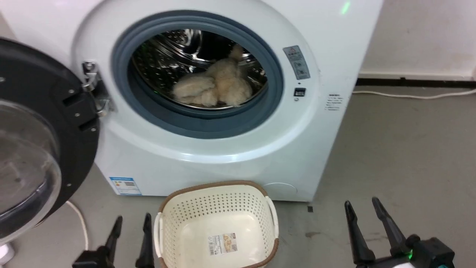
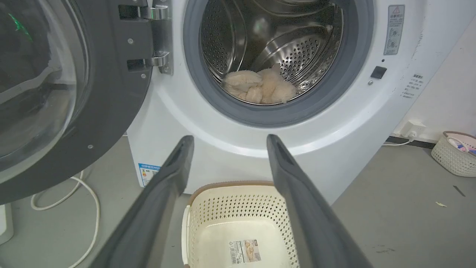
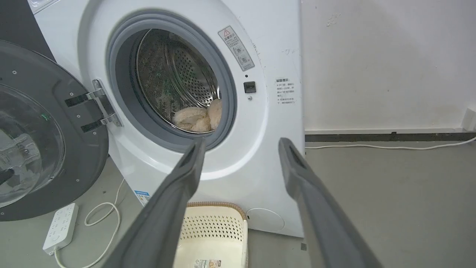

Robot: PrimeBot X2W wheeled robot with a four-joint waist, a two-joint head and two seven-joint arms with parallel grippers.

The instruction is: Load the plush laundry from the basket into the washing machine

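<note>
The beige plush laundry [image 1: 215, 89] lies inside the steel drum of the white washing machine [image 1: 208, 156], whose black-framed glass door [image 1: 33, 149] hangs open to the left. The plush laundry [image 2: 260, 87] rests low in the drum, and none of the plush laundry [image 3: 197, 117] sticks out past the door seal. The cream basket [image 1: 217, 227] stands on the floor before the washer, holding nothing but its label sticker. My left gripper [image 1: 132, 225] is open just left of the basket [image 2: 238, 223]. My right gripper [image 1: 362, 208] is open over the floor to the right of the basket [image 3: 212, 238].
A white power strip [image 3: 61, 227] and a looping white cable [image 2: 89, 208] lie on the floor under the open door. A second pale basket [image 2: 455, 154] with coloured items sits by the wall. Another cable [image 1: 412, 95] runs along the skirting. Grey floor [image 1: 401, 156] extends to the right.
</note>
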